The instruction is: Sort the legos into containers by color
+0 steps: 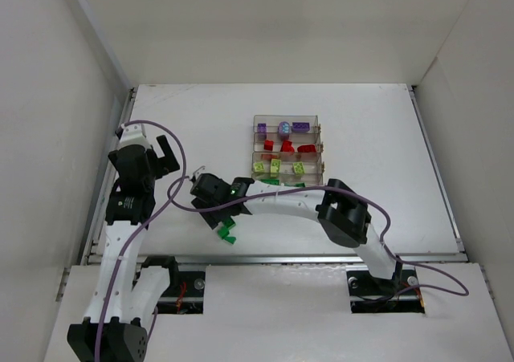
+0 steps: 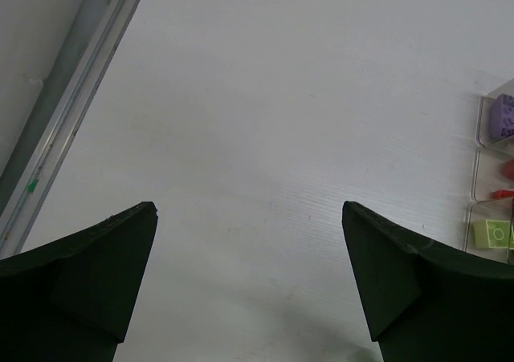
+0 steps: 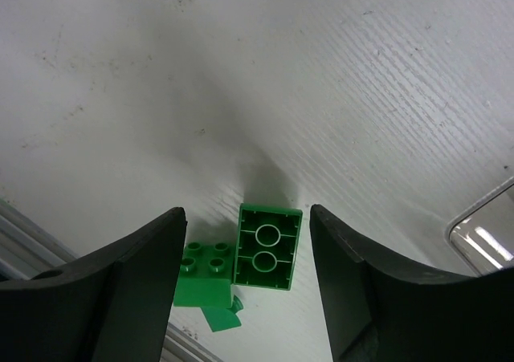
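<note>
Light was bright and even, whitening the table (image 1: 361, 137). Soft shadow pooled between the right wrist's dark, slightly blurred fingers (image 3: 120, 290); glare streaked the tray (image 3: 486, 237) edge.

Between the right pincer's (image 3: 245, 213) dull black fingers (image 3: 136, 282) lay green bricks (image 3: 267, 246) of smooth, shiny plastic. The white table (image 3: 241, 73) under it looked matt, with fine ridges. The tray (image 3: 486, 237), just past one finger, was clear, glossy plastic.
</note>
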{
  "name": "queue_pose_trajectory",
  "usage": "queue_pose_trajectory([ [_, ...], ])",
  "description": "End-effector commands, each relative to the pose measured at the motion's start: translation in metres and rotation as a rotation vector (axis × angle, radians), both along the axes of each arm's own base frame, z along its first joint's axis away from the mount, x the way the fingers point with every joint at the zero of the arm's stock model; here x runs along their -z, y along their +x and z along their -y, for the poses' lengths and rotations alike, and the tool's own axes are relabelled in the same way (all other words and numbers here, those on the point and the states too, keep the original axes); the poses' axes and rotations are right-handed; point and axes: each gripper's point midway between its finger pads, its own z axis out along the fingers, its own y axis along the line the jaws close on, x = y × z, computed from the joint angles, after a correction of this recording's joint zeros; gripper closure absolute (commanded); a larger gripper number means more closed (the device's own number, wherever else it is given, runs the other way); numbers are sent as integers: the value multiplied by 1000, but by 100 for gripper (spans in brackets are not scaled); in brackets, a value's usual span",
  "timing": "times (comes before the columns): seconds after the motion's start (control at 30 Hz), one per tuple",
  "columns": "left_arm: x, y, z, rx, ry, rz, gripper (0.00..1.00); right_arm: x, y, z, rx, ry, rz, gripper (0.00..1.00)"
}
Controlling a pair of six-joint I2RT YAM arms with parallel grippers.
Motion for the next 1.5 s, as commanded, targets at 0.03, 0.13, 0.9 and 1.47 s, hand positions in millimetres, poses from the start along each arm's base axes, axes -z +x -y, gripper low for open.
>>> queue_pose_trajectory([
  [0.03, -10, -1, -3, -31, -19, 49, 1, -11, 6, 0, 46, 15, 24, 32],
  [0.13, -10, -2, -5, -40, -16, 49, 1, -3, 5, 3, 45, -4, 17, 33],
  [0.9, -10, -1, 0, -13, -27, 48, 1, 18, 4, 8, 29, 28, -54, 100],
  [1.47, -25, 10, 43, 192, -153, 135, 0, -136, 88, 113, 420, 375, 41, 100],
])
